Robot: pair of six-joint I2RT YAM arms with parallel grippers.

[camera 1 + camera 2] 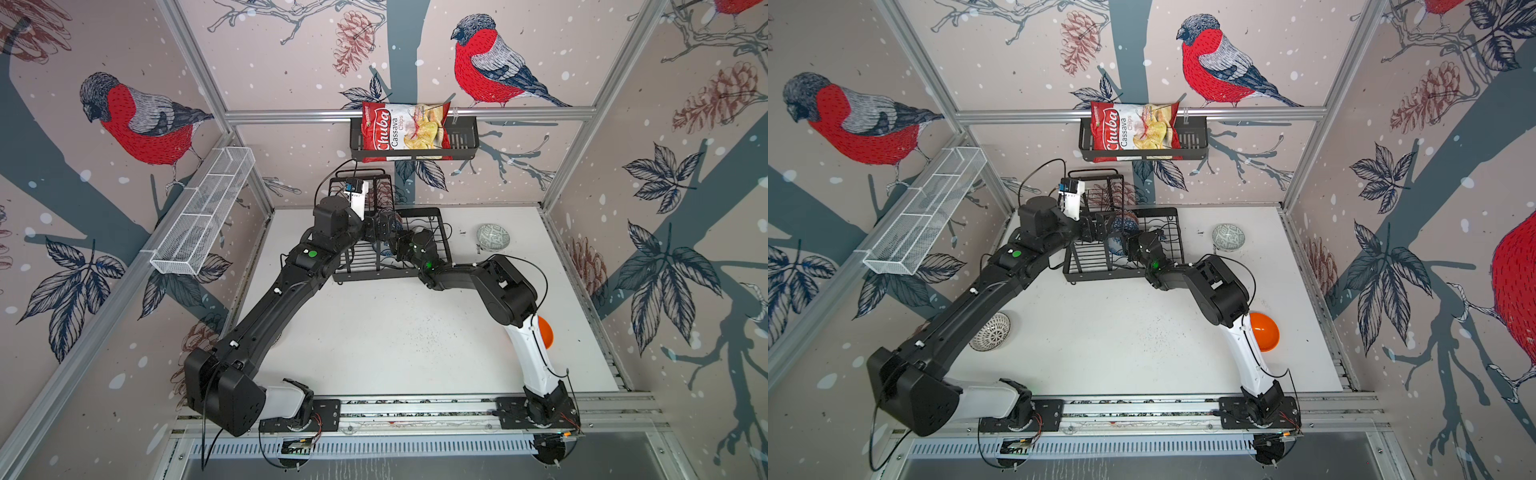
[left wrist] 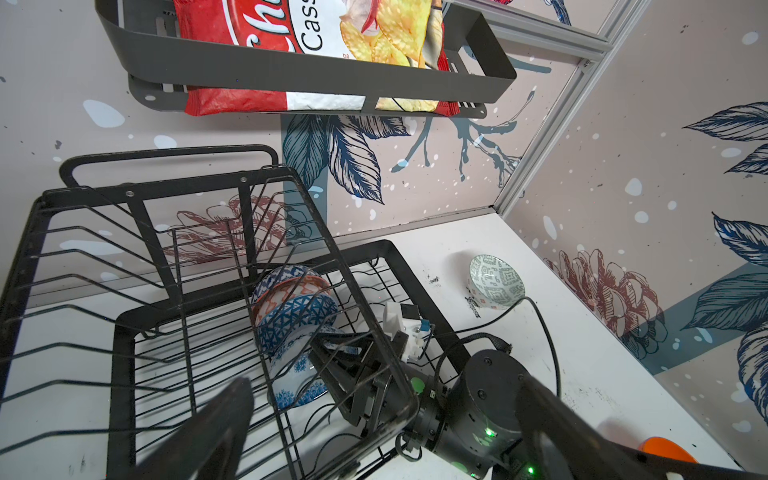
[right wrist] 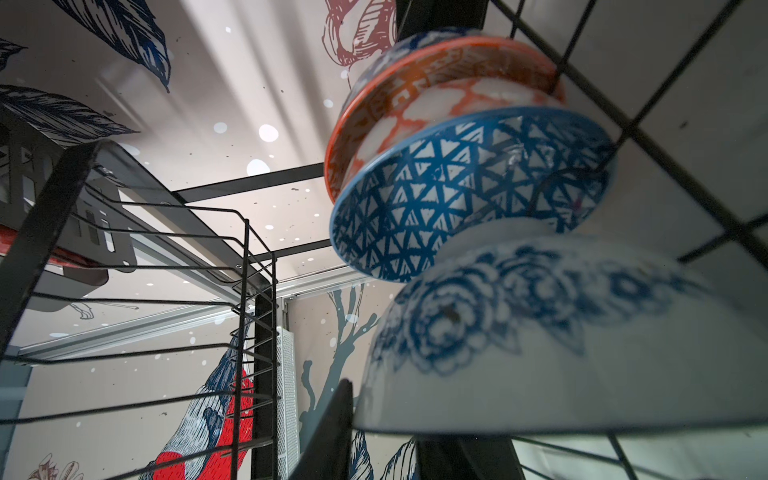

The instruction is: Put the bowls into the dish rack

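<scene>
right fingers [image 2: 337, 371] beside floral bowl [image 2: 291, 380], dish rack [image 2: 400, 266]

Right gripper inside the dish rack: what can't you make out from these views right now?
Right gripper: jaws masked by dish rack wires and the floral bowl in the left wrist view; grip unclear.
Floral bowl: blurred, too close, in the right wrist view.
Orange bowl: mostly behind the right arm in a top view.
Radial-pattern bowl: partly under the left arm in a top view.
</scene>
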